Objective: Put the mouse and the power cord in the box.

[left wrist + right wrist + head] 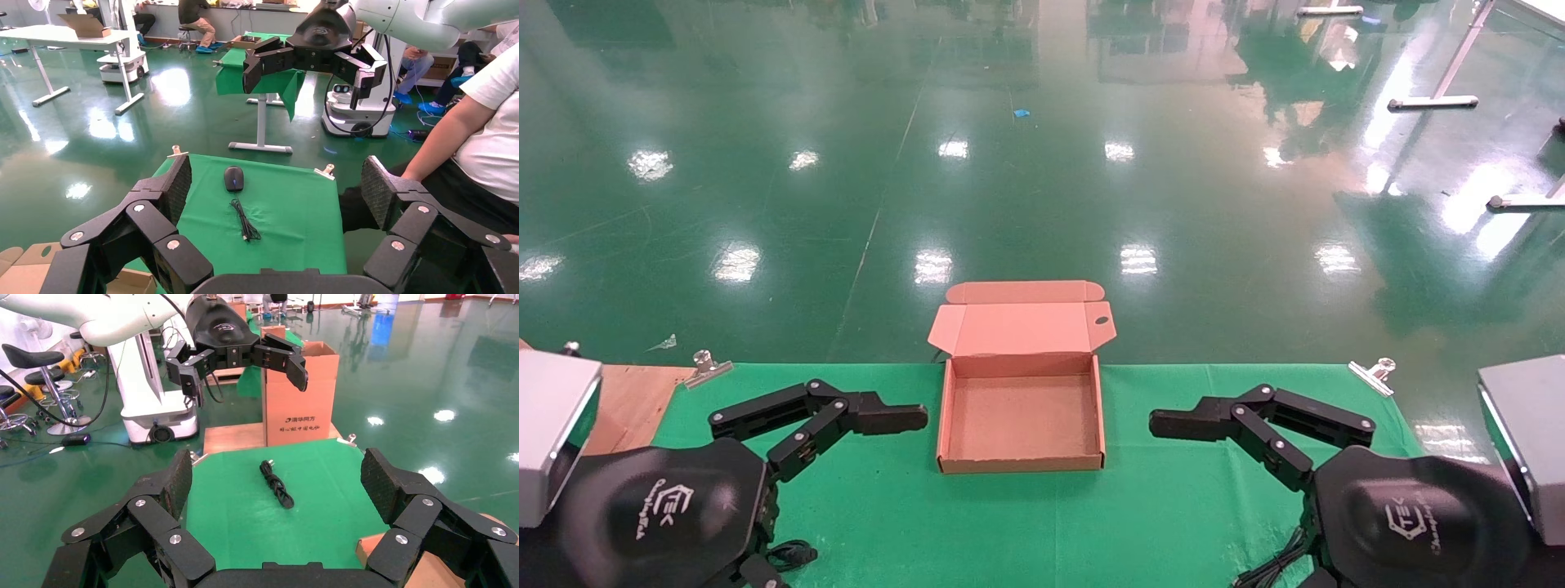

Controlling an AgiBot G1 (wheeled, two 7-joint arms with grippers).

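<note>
Two items remain to be packed; neither is inside the shallow brown cardboard mailer box [1021, 416].

Head view: the box is seen at the middle of the green-covered tabletop [1026, 523], near the far edge, with its hinged lid folded back and its floor bare. The left pincer [878, 420] is held just left of the box and the right pincer [1197, 425] just right of it, both level with the box and clear of it. Whether the fingers are spread cannot be told from this angle. At the near edge, a scrap of black cable is visible beside each wrist housing; what each belongs to cannot be told here.

Left wrist view: the left pincer's fingers [174, 187] are seen spread wide apart, with nothing between them. Beyond them, the small black oval wired mouse [234, 179] lies on the green cloth, its thin black cable [245, 222] tied in a bundle beside it.

Right wrist view: the right pincer's fingers [385, 484] are likewise spread apart and empty. The thick black bundled power cord [276, 485] lies on the cloth beyond them, untouched.

Judgement: no step is complete. Both the mouse and the cord are yet to be gripped, carried and set in the box.
</note>
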